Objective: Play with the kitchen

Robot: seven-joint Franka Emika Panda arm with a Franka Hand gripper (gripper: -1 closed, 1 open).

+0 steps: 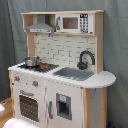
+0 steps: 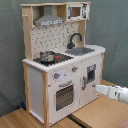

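The kitchen (image 1: 60,75) is a tall white and light-wood toy unit, seen in both exterior views. Its black faucet (image 1: 85,59) curves over the grey sink (image 1: 74,73). A small metal pot (image 1: 31,61) stands on the stove, and the oven door (image 1: 29,106) with its window is shut. From the second exterior view's right, the white end of my arm reaches in low, and my gripper (image 2: 98,88) is out of view. In the first exterior view only a white part of the arm (image 1: 22,124) shows at the bottom edge.
A grey hood (image 1: 41,27) and a toy microwave (image 1: 74,23) sit on the top shelf. Knobs (image 1: 35,83) line the front panel above the oven. The unit stands on a wooden tabletop (image 2: 100,112) against a grey curtain (image 2: 112,30).
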